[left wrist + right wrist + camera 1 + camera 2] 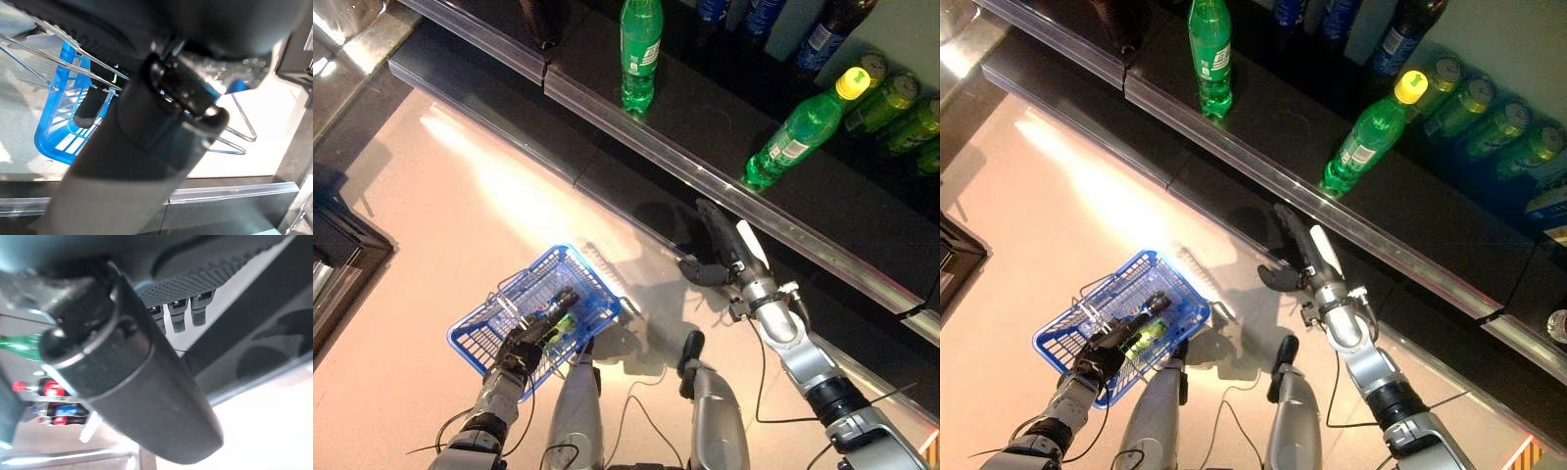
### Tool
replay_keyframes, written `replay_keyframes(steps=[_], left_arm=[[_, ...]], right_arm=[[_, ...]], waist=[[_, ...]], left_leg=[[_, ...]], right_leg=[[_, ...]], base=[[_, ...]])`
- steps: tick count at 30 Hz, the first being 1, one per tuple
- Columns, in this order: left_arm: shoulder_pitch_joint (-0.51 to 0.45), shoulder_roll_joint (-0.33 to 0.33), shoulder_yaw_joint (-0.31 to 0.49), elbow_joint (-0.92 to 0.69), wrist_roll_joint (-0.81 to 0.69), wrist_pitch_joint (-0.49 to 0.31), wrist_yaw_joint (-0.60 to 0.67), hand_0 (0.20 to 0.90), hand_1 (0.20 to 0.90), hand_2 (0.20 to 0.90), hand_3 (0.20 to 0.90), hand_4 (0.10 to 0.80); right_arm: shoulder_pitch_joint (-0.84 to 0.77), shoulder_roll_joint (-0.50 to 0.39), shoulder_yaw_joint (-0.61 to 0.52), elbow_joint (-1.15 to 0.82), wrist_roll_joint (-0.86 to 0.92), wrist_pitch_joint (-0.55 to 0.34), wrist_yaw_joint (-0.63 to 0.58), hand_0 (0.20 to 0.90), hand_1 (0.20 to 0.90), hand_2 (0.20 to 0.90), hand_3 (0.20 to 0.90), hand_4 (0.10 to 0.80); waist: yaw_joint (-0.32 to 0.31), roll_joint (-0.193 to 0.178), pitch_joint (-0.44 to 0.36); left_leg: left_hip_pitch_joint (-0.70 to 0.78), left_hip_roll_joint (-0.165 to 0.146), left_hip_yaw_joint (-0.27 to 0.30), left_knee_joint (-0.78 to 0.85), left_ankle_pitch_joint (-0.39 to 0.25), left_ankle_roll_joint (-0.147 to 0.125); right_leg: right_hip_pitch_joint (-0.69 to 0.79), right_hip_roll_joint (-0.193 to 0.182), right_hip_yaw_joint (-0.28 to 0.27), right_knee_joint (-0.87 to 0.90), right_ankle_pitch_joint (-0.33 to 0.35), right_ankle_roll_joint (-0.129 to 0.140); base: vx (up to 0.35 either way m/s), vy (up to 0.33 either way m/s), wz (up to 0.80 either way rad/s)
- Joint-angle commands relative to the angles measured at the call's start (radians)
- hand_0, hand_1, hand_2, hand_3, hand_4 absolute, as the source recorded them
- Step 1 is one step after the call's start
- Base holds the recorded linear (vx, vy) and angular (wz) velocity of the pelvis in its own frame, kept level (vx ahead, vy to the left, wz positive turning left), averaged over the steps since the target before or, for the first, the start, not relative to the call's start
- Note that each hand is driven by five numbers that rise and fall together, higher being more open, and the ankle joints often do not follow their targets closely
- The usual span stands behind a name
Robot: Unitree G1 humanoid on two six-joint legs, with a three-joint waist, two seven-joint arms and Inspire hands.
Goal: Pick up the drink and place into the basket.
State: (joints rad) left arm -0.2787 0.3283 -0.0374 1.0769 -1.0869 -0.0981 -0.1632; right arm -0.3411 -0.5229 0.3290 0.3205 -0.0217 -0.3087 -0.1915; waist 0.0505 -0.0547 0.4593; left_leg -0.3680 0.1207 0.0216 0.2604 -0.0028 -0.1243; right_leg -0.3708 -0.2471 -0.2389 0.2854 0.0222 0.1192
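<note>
Your left robot hand grips the blue basket with a green drink already inside (looks done); your right robot hand hangs released near the shelf.

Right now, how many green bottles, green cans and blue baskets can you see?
Blue basket: 1
Green drink lying in that basket: 1
Green bottles standing on the shelf: 2
Green cans at the shelf's far end: 4
Total: 8
</note>
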Motion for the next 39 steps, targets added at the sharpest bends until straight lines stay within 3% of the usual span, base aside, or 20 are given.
replay_keyframes(steps=[1,8,20,39], left_arm=[[0.076,-0.023,-0.002,-0.132,-0.015,-0.072,-0.049,0.3,0.3,0.3,0.2,0.1],[0.098,-0.006,0.058,-0.081,0.012,-0.061,-0.028,0.3,0.3,0.3,0.2,0.1],[0.129,-0.017,0.064,-0.116,0.02,-0.064,-0.031,0.3,0.3,0.3,0.2,0.1],[0.139,-0.019,0.049,-0.132,0.011,-0.051,-0.034,0.3,0.3,0.3,0.2,0.1]], right_arm=[[-0.005,-0.057,-0.079,-0.182,-0.019,-0.148,-0.124,0.9,0.9,0.9,0.9,0.8],[0.046,-0.078,-0.161,-0.246,-0.034,-0.191,-0.234,0.9,0.9,0.9,0.9,0.8],[0.107,-0.063,-0.238,-0.214,-0.028,-0.234,-0.42,0.9,0.9,0.9,0.9,0.8],[0.135,-0.067,-0.263,-0.158,-0.005,-0.26,-0.46,0.9,0.9,0.9,0.9,0.8]], waist=[[-0.015,-0.001,-0.044],[-0.022,-0.019,-0.04],[-0.031,-0.003,-0.015],[-0.041,0.014,0.002]], left_leg=[[0.015,-0.038,0.077,0.02,-0.02,0.069],[0.033,-0.029,0.085,0.035,-0.041,0.069],[0.042,-0.035,0.093,0.039,-0.051,0.076],[0.03,-0.028,0.111,0.076,-0.061,0.072]], right_leg=[[0.043,0.064,0.04,0.005,-0.046,0.019],[0.083,0.072,0.039,-0.018,-0.05,0.017],[0.1,0.074,0.047,-0.029,-0.053,0.013],[0.117,0.073,0.05,-0.039,-0.059,0.006]], base=[[0.012,-0.042,-0.05],[0.048,-0.018,-0.04],[0.02,-0.002,-0.01],[0.014,0.003,-0.03]])
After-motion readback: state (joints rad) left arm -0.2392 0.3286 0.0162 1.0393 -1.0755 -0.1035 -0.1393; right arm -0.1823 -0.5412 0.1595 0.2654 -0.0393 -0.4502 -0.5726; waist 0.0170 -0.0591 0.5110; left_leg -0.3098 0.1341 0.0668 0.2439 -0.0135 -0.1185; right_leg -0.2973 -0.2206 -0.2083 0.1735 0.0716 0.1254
